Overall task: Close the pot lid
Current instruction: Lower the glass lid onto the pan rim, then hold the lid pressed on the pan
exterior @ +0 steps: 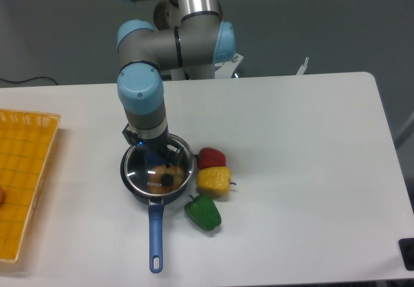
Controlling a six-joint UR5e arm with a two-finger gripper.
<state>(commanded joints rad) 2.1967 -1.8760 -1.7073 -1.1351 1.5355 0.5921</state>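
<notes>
The pot [132,187] is a small dark saucepan near the table's front left, its long blue handle [155,235] pointing toward the front edge. The clear glass lid [158,170] with a thin metal rim lies almost flat over the pot's mouth. An orange object [163,172] shows through the glass inside the pot. My gripper [154,151] comes straight down over the lid's middle and is shut on the lid's knob, which the fingers mostly hide.
A red pepper [211,157], a yellow pepper [214,180] and a green pepper [204,212] lie close against the pot's right side. A yellow basket [22,177] sits at the left table edge.
</notes>
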